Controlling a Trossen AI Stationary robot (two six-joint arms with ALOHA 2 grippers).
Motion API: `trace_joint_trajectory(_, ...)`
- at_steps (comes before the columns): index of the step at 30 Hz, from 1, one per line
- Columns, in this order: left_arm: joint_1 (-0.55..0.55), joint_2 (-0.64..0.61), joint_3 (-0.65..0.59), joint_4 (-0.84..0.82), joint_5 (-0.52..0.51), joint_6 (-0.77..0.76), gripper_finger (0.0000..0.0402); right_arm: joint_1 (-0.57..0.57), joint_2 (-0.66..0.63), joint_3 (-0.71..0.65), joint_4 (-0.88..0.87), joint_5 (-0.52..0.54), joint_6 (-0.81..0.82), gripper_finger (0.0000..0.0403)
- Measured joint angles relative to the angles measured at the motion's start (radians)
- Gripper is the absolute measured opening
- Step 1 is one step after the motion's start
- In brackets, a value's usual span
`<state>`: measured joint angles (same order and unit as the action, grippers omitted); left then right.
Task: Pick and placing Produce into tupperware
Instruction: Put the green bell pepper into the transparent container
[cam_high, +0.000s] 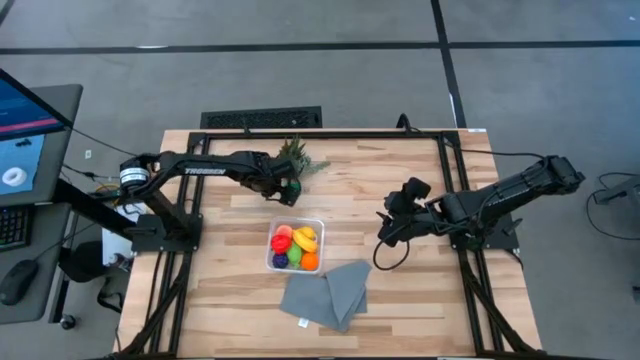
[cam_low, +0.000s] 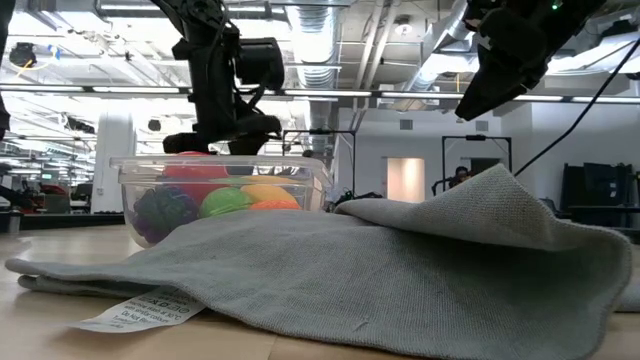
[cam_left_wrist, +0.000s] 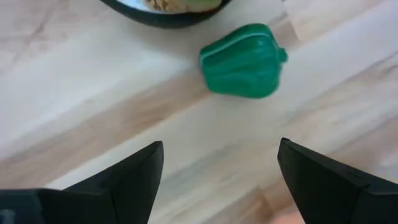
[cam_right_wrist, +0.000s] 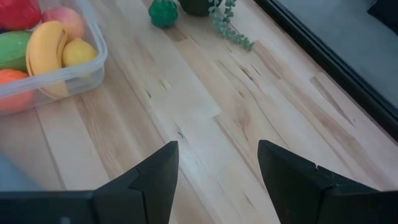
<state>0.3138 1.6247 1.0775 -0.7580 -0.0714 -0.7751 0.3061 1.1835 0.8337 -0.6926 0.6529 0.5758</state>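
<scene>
Pale wooden plank table (cam_high: 400, 300) with a dark metal frame along its edges, standing on a grey floor. Behind the table, in the low view, a wide room with white ceiling pipes, bright lamps and a person far off, near a lit doorway.

Near the table's middle, a clear square plastic tupperware with rounded corners (cam_high: 296, 247), holding a red round toy fruit (cam_low: 195, 166), a yellow toy banana (cam_right_wrist: 45, 50), a lime green piece (cam_low: 226, 202), a purple piece (cam_low: 165, 212), an orange piece (cam_high: 310, 261) and a peach-pink piece (cam_right_wrist: 67, 18). Touching the tupperware's near corner, a folded grey cloth (cam_high: 325, 292) with a small white tag, spreading toward the table's front edge.

Beyond the tupperware, toward the far edge, a spiky green potted plant in a dark pot (cam_high: 297, 155). Just beside the pot, on bare wood, a dark green toy bell pepper (cam_left_wrist: 243, 60), lying alone outside the tupperware.

Left gripper (cam_left_wrist: 217, 165) over the pepper, fingers spread with bare wood between them, touching nothing. Right gripper (cam_right_wrist: 217, 163) well to the right of the tupperware, raised above bare wood, fingers apart and empty.

Open wood to the right of the tupperware up to the frame, and a free strip to its left.
</scene>
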Motion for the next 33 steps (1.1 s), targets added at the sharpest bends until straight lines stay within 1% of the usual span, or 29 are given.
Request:
trace_joint_trajectory(5, 0.000, -0.025, 0.000, 0.054, 0.045, -0.041, 0.0303, -0.001, 0.000, 0.000, 0.000, 0.001, 0.000, 0.0245)
trace_joint_trajectory(9, 0.000, -0.024, 0.000, 0.114, 0.158, -0.038, 0.0303, -0.001, 0.000, 0.000, 0.001, 0.002, 0.001, 0.0245)
trace_joint_trajectory(13, 0.011, -0.023, 0.000, 0.149, 0.166, -0.030, 0.0303, -0.001, 0.000, 0.000, 0.005, 0.002, 0.009, 0.0245)
trace_joint_trajectory(20, 0.021, -0.023, 0.000, 0.117, 0.205, 0.022, 0.0303, -0.001, 0.000, 0.000, 0.008, 0.002, 0.019, 0.0245)
trace_joint_trajectory(25, 0.021, -0.022, 0.000, 0.116, 0.174, 0.027, 0.0303, -0.001, 0.000, 0.000, 0.013, 0.002, 0.019, 0.0245)
trace_joint_trajectory(30, 0.020, -0.022, 0.000, 0.059, 0.090, 0.023, 0.0303, -0.001, 0.000, 0.000, 0.019, 0.002, 0.019, 0.0245)
trace_joint_trajectory(33, 0.020, -0.022, 0.000, 0.049, 0.084, 0.038, 0.0308, -0.001, 0.000, 0.000, 0.020, 0.002, 0.019, 0.0245)
